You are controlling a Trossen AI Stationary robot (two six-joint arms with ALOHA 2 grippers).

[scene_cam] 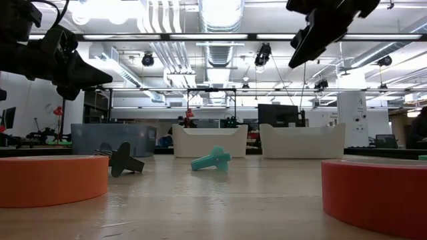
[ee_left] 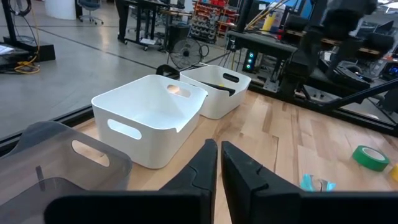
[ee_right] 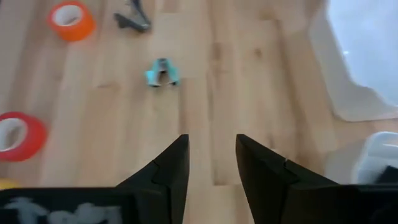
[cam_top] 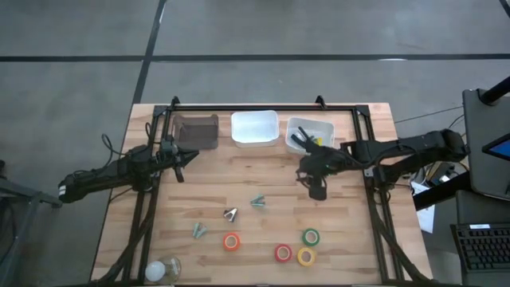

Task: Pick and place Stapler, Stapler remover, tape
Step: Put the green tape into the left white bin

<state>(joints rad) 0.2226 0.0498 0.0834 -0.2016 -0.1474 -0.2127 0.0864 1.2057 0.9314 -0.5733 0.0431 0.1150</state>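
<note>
You have a pale wood-plank table, smooth white plastic bins, and matt black fingers.

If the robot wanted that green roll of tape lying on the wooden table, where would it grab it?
Best from straight above. The green ring-shaped tape roll lies flat on the wooden table, hole upward, so one finger could probably drop into the pale core and the other outside, pinching the wall. The yellow roll sits close on one side, so the far side looks safer. The open right gripper is nearest.

I'm looking into an open industrial lab, exposed silver ceiling ducts hanging overhead, cluttered workbenches standing behind.
</note>
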